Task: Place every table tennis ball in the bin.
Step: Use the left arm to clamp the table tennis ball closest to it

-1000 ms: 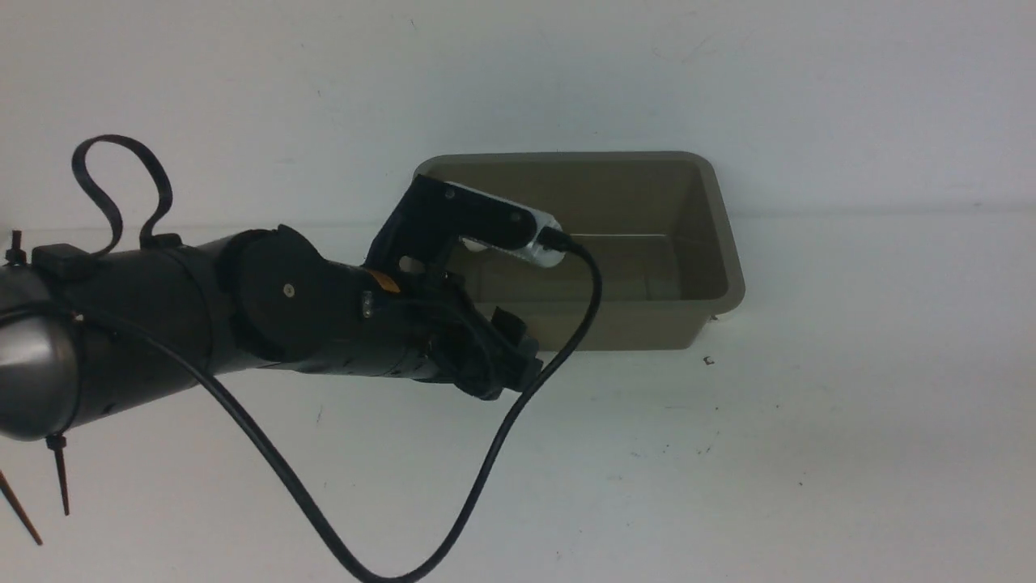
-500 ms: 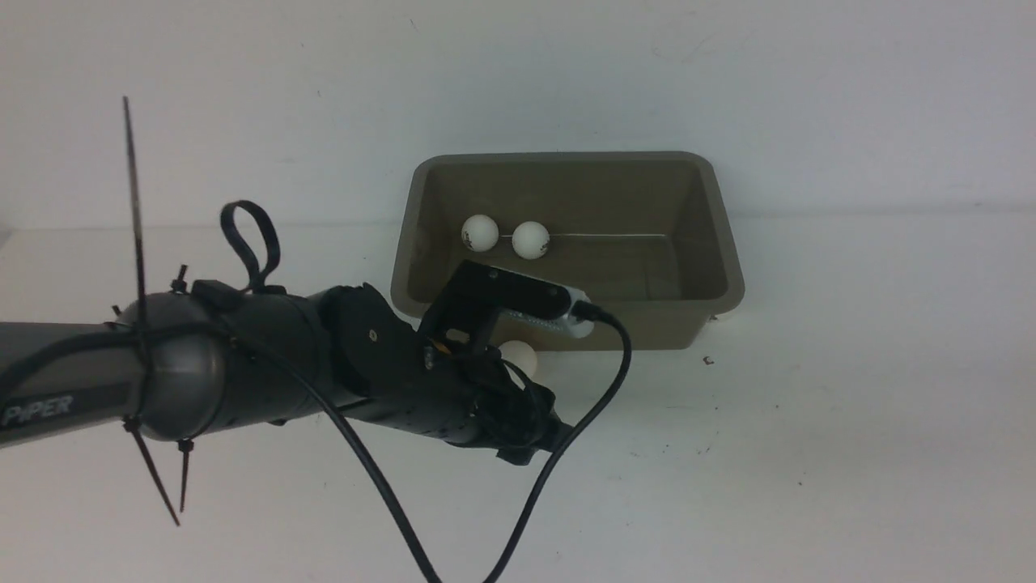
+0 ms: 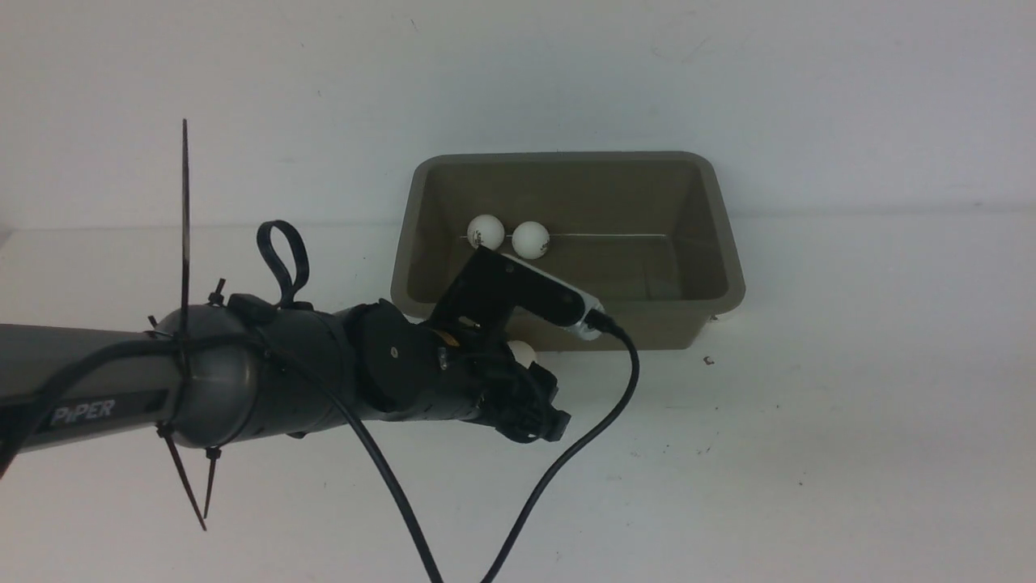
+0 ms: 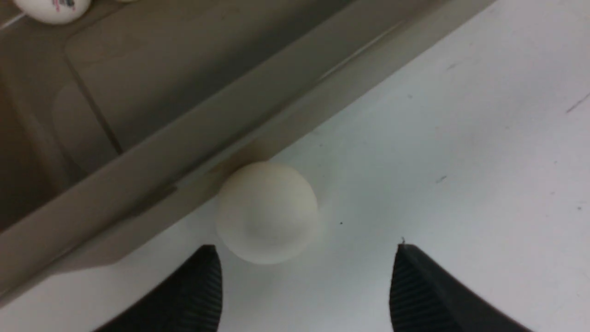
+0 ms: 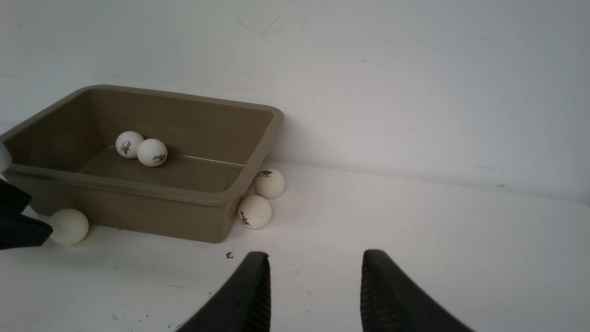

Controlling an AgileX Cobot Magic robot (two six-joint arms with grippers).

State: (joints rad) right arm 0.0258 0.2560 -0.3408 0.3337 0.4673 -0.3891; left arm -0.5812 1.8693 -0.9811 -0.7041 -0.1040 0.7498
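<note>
On the table by the bin's near wall, my left gripper (image 4: pixel 304 249) stands open. Its jaws are spread wider than the table tennis ball (image 4: pixel 267 212) lying just ahead of the fingertips, and nothing is gripped. That ball sits tucked against the bin (image 4: pixel 138 175) under its flared rim. My right gripper (image 5: pixel 317 252) hangs over the bare table (image 5: pixel 415 258) well off to the right, jaws parted and empty.

Inside the bin, two balls (image 5: pixel 129 144) (image 5: pixel 152 152) rest together at the foot of the far wall. Outside its right end, two more balls (image 5: pixel 254 212) (image 5: pixel 269 183) lie on the table close to the wall.

From the front, my left arm (image 3: pixel 324 372) covers most of the ball by the near wall, and the pair at the right end is hidden behind the bin. My left wrist view cuts off one of the balls in the bin at the frame edge.

A second ago my left arm reached over the bin and hid its contents. It has since dropped to the near side, and the left ball inside has rolled closer to its neighbour.
</note>
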